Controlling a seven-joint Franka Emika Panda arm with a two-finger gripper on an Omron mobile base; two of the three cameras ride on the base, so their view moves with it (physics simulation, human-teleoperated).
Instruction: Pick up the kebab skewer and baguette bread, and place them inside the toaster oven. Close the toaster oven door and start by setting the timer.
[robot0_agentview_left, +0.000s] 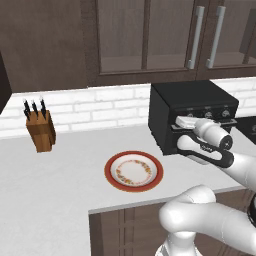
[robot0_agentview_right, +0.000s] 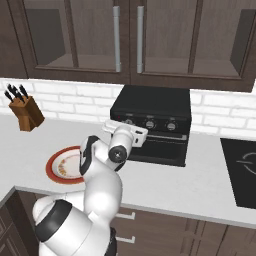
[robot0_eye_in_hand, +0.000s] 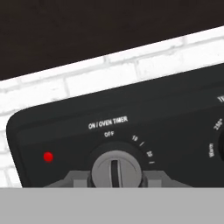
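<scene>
Timer knob (robot0_eye_in_hand: 116, 168) sits dead centre ahead of my gripper (robot0_eye_in_hand: 116, 181), its slot upright toward the OFF mark, fingers (robot0_eye_in_hand: 74, 180) flanking it on both sides. Jaws are nearly closed and look clamped on the knob; I judge it a grip, contact itself is too low in the hand view to confirm. The minute marks run clockwise up and right of the knob, so the coming move is a clockwise twist about its axis, no translation. Red lamp (robot0_eye_in_hand: 48, 156) left of the knob. Oven (robot0_agentview_left: 192, 107) stands on the counter against the brick wall, door (robot0_agentview_right: 162, 145) appears shut. Plate (robot0_agentview_left: 112, 172) is bare, well left of the oven. Only 1 arm, already on it.
</scene>
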